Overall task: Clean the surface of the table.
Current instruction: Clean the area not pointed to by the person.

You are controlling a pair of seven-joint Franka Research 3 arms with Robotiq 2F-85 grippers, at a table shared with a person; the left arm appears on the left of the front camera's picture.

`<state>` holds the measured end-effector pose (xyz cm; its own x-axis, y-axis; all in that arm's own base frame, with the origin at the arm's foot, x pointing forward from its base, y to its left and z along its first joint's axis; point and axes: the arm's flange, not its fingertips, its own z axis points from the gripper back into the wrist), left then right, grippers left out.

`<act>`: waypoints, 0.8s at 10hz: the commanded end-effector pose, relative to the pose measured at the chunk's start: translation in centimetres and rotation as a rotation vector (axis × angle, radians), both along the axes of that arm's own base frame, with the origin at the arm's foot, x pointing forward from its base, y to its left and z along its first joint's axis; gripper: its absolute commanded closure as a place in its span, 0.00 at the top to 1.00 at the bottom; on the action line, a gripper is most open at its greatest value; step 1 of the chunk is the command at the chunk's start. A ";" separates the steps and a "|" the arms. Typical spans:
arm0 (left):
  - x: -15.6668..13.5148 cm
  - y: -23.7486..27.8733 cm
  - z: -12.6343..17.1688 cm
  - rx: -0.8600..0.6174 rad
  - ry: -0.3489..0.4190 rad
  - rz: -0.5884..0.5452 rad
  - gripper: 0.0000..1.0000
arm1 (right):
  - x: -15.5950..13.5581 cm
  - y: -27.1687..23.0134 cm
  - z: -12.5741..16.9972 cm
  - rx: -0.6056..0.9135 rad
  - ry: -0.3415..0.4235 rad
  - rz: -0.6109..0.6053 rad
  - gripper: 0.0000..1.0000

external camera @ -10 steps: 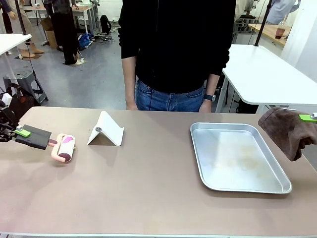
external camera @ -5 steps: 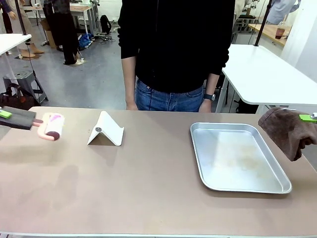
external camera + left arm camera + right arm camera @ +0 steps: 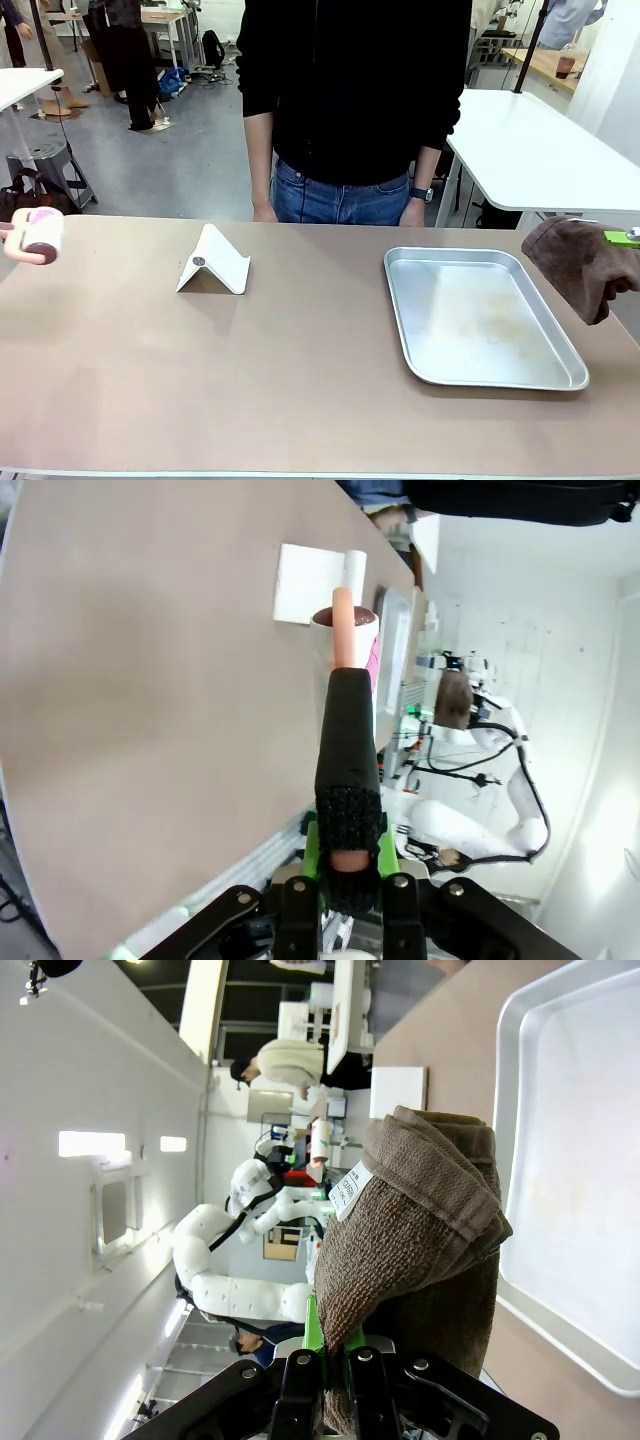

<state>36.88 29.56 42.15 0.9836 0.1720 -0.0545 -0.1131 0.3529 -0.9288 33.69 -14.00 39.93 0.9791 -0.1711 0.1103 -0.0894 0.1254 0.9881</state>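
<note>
lint roller [image 3: 40, 236] drawn back to 9 o'clock edge of table [image 3: 280, 370], left gripper [image 3: 348, 865] clamping its handle [image 3: 347, 730], right gripper [image 3: 335, 1345] pinching towel [image 3: 575, 262] at 3 o'clock, tag [image 3: 350, 1192] illegible

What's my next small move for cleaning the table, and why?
Probably keep drawing the left gripper and the raised lint roller further left, away from the table. The roller is clamped by its handle but appears held above the surface, with bare tabletop between it and the white stand.
</note>
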 end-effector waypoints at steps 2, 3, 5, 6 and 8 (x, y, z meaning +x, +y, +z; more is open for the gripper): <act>-1.9 4.0 0.0 -0.101 -0.019 0.017 0.22 | 0.0 -0.2 0.6 0.012 0.000 0.007 0.07; -1.9 4.6 -0.9 -0.073 -0.026 0.035 0.22 | 0.0 -0.2 0.6 0.012 0.000 0.007 0.07; -2.6 3.0 0.2 -0.059 0.006 0.027 0.22 | 0.0 -0.2 0.6 0.012 0.000 0.007 0.07; -2.6 3.0 0.2 -0.059 0.006 0.027 0.22 | 0.0 -0.2 0.6 0.012 0.000 0.007 0.07; -2.6 3.0 0.2 -0.059 0.006 0.027 0.22 | 0.0 -0.2 0.6 0.012 0.000 0.007 0.07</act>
<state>34.66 32.97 41.99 0.9802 0.1866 -0.0668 -0.1211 0.2969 -0.9472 33.69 -14.00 39.93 0.9791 -0.1710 0.1101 -0.0892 0.1253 0.9881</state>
